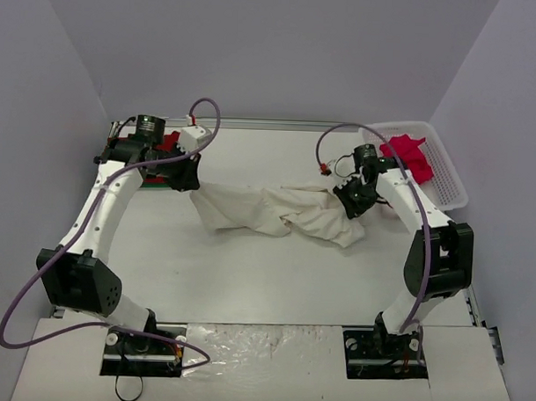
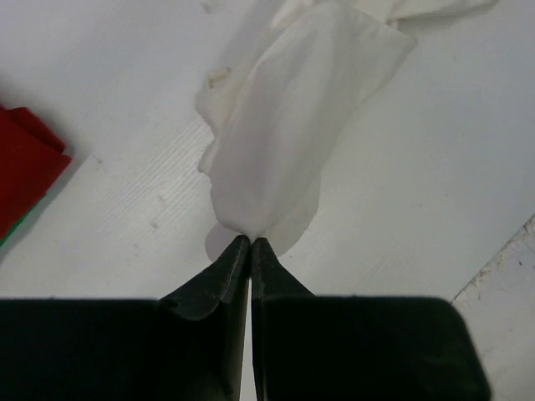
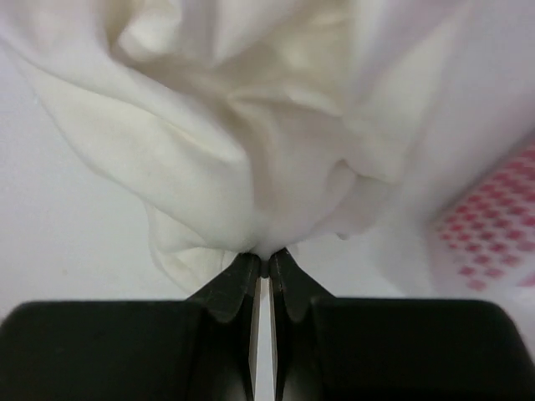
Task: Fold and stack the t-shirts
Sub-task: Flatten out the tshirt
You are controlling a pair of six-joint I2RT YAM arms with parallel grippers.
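Two grippers are both pinching the cream-white shirt (image 1: 267, 214), one at each end. Left gripper (image 2: 251, 242) is clamping shut on the shirt's left tip; right gripper (image 3: 263, 259) is clamping shut on a bunched fold at its right end. Shirt is lying crumpled mid-table (image 1: 248, 279), its long axis running left to right between the arms, with cloth trailing away from each set of jaws toward the centre. Likely next: drawing the ends apart along that axis. Red shirt (image 1: 170, 143) is lying beside the left gripper; pinkish-red shirt (image 1: 409, 157) is sitting in the basket (image 1: 449, 185), nearer the right arm.
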